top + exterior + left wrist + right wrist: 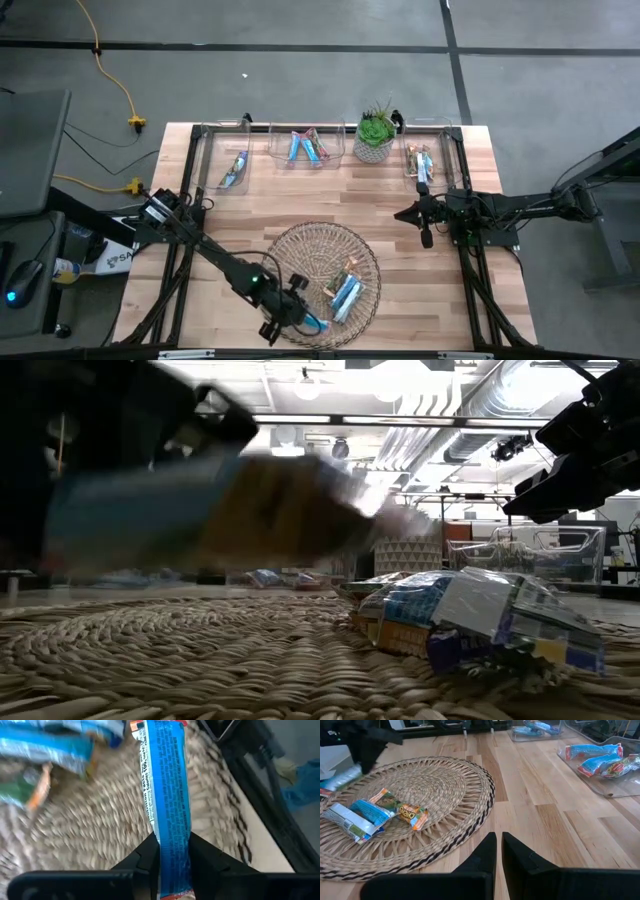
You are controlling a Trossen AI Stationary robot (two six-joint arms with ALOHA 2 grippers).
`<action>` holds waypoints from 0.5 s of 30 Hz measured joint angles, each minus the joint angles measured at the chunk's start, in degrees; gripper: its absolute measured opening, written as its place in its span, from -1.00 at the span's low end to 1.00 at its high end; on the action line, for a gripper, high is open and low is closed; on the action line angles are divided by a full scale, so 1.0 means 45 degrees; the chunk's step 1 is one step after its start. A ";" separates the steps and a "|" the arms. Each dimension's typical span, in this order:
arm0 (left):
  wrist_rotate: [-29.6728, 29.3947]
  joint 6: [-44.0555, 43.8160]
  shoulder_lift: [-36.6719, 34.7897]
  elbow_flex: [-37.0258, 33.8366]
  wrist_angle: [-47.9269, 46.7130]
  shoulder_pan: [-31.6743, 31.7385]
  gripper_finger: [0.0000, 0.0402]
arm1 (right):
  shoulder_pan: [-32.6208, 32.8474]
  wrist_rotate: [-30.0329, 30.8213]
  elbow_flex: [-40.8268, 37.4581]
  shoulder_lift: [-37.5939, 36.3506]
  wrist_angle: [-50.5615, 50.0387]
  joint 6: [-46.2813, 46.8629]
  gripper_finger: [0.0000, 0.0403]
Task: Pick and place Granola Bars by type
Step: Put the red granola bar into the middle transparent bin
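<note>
A round woven basket mat (322,272) lies near the table's near edge, with a few Granola Bars (345,290) on its right part: blue-and-white ones and a tan-orange one (410,813). My left gripper (300,322) is over the mat's near rim, shut on a bright blue bar (170,785). My right gripper (499,845) is shut and holds nothing, hovering above bare wood right of the mat (425,232). Three clear bins along the far edge hold more bars: left (235,168), middle (307,146), right (422,162). My left gripper pinches the blue bar between its two fingers, one on each long edge, near one end (172,845). The bar runs straight out along the fingers, and its free end (157,730) points over the mat. In the low view it shows blurred above the weave (200,500).
A small green potted plant (375,135) stands between the middle and right bins. Bare wood lies between the mat and the bins (320,195). Black frame rails run along the table's left and right sides (470,280). Yellow cables lie on the floor to the left of the table.
</note>
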 joint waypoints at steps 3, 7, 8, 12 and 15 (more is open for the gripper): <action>-0.0061 0.0542 0.0000 0.0851 -0.0810 0.0000 -0.63 | 0.0000 -0.0001 0.0000 0.0000 0.0000 0.0000 -0.94; -0.0210 0.1401 0.0000 0.2063 -0.1731 0.0010 -0.63 | 0.0000 0.0001 0.0000 0.0000 0.0000 0.0000 -0.94; -0.0247 0.1617 0.0000 0.2370 -0.1900 0.0010 -0.63 | 0.0000 -0.0001 0.0000 0.0000 0.0000 0.0000 -0.94; -0.0347 0.2243 0.0000 0.3482 -0.2163 0.0171 -0.63 | 0.0000 -0.0001 0.0000 0.0000 0.0000 0.0000 -0.94; -0.0055 0.2408 0.0000 0.4222 -0.2166 0.0562 -0.63 | 0.0000 -0.0001 0.0000 0.0000 0.0000 0.0000 -0.94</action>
